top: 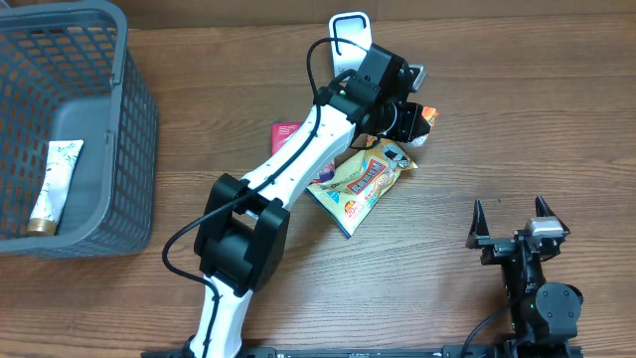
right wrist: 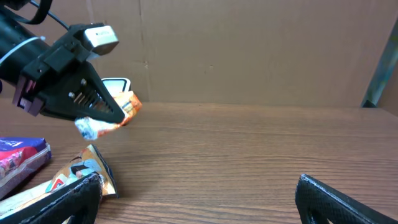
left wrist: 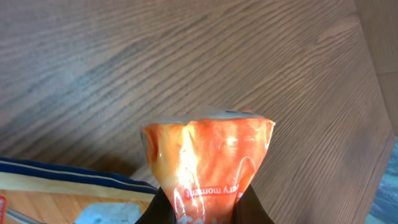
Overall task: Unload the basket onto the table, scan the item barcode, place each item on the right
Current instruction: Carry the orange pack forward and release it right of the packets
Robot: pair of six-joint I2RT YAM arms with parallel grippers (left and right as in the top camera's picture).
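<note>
- Overhead: the left gripper (top: 409,121) has its fingers pinched on a small orange packet (top: 427,115). It's held up off the table, just above the yellow snack pouch (top: 360,181). A white upright thing (top: 350,30) sits just behind it. Might be the scanner, hard to tell. The right gripper (top: 509,219) is parked well apart, fingers spread wide, holding nothing.
- Left wrist: the orange packet (left wrist: 208,152) sits at the bottom centre of the view, clamped at its near end between the two dark fingers (left wrist: 157,211). The film is glossy and crinkled, so it looks light, soft and probably a bit slippery. Holding it by the sealed end seems the safe bet, since squeezing the middle would likely crumple whatever barcode is printed there.
- Right wrist: the packet (right wrist: 127,107) pokes out of the left gripper, clear of the wooden table (right wrist: 249,143). It looks scrunched, so it's likely floppy. This arm's own fingers (right wrist: 56,199) stand wide apart.
</note>
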